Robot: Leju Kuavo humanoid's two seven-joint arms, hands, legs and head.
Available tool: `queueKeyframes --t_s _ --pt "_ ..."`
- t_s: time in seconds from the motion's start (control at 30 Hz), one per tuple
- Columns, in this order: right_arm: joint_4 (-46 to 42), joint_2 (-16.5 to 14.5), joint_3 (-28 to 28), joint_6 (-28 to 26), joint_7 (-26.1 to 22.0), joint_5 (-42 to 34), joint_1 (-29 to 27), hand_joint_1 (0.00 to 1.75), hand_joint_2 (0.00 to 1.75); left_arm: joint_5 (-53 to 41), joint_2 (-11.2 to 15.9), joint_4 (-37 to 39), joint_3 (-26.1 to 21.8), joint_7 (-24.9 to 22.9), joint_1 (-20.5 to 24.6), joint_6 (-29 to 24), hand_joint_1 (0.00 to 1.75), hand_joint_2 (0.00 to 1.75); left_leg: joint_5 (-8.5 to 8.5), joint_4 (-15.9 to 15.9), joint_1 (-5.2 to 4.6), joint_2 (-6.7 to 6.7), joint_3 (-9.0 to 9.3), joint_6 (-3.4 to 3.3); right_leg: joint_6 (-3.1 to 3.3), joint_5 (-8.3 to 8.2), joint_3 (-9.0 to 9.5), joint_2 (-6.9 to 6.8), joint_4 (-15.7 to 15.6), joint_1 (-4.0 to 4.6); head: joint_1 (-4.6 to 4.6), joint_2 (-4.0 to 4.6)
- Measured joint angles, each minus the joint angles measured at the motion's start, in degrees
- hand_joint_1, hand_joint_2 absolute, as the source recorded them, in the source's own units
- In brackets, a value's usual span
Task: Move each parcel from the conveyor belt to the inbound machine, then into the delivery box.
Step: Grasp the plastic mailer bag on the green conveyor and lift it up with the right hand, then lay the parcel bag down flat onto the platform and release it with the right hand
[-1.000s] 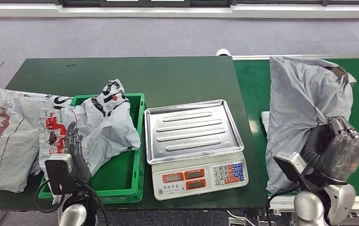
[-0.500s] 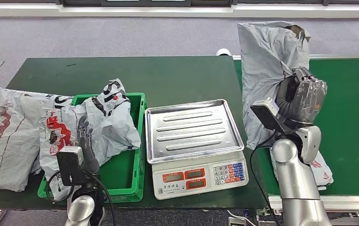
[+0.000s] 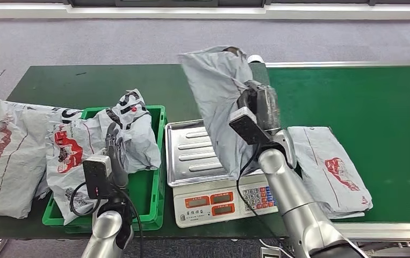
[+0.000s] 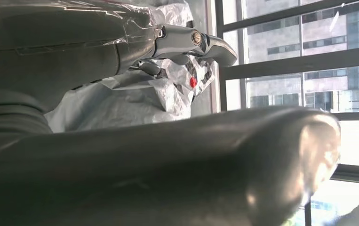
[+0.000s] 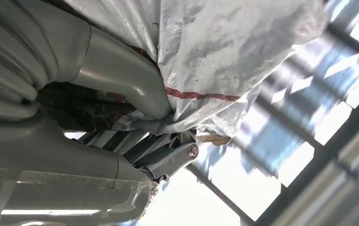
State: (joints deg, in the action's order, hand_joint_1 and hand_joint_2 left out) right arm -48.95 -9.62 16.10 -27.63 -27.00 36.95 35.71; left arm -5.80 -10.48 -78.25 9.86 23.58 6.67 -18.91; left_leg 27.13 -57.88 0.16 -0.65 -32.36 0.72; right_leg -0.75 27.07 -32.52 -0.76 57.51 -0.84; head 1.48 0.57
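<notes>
Above the scale (image 3: 213,153), right hand (image 3: 259,105) fingers grip a grey parcel (image 3: 216,91), not yet set down. Left of the scale, delivery box (image 3: 157,177) already holds a parcel (image 3: 127,140); left hand (image 3: 114,156) near it, fingers apart, empty. Right of the scale, another parcel (image 3: 329,172) waits on the conveyor belt (image 3: 364,102).

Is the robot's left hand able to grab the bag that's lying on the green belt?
Probably not. The left hand is by the green crate, and the scale and the right arm's lifted parcel stand between it and the parcel on the belt.
</notes>
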Motion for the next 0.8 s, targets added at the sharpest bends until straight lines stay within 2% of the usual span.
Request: queueKeyframes --t_s 0.17,0.3,0.33,0.47,0.6,0.8 --pt "3.22 -2.45 5.10 2.46 -0.35 -2.74 -0.23 1.75 1.75 2.18 0.13 0.83 0.32 1.27 -0.06 0.42 0.00 0.00 0.00 0.00 0.00 0.03 -0.08 0.00 0.00 0.01 -0.06 -0.04 -0.02 0.00 0.00 0.00" --pt "5.17 -3.70 6.91 2.48 -0.38 -3.00 -0.49 1.75 1.75 2.71 0.27 1.29 0.65 1.73 -0.06 0.70 0.00 0.00 0.00 -0.01 -0.01 0.02 -0.09 0.00 0.00 0.00 -0.06 -0.04 -0.03 -0.02 0.00 0.00" --pt "5.50 -3.87 7.10 2.48 -0.38 -3.01 -0.50 1.70 1.75 2.72 0.30 1.39 0.70 1.74 -0.06 0.74 0.00 0.00 0.00 -0.01 -0.01 0.02 -0.09 0.00 -0.01 0.00 -0.05 -0.04 -0.03 -0.02 0.01 0.00" --pt "6.66 -4.38 7.57 2.55 0.56 -2.39 -0.49 0.00 1.75 2.81 0.43 1.70 0.98 1.92 -0.03 0.96 0.00 0.00 0.00 -0.01 -0.02 0.02 -0.09 -0.01 -0.01 -0.01 -0.05 -0.03 -0.03 -0.02 0.01 0.00" --pt "8.08 -4.55 8.16 -1.70 3.86 0.94 -0.59 0.00 0.00 2.39 0.51 1.73 1.26 2.03 0.00 0.75 0.00 0.00 0.00 -0.02 -0.02 0.03 -0.09 0.00 -0.01 -0.01 -0.06 -0.04 -0.03 -0.02 -0.01 0.00" --pt "7.83 -3.20 8.14 -8.23 7.62 7.06 -2.36 0.00 0.00 0.95 0.65 0.53 1.27 2.96 -0.64 -1.02 0.00 0.00 0.01 -0.02 -0.01 0.03 -0.09 -0.01 -0.01 0.00 -0.08 -0.02 -0.05 -0.01 0.00 0.00"
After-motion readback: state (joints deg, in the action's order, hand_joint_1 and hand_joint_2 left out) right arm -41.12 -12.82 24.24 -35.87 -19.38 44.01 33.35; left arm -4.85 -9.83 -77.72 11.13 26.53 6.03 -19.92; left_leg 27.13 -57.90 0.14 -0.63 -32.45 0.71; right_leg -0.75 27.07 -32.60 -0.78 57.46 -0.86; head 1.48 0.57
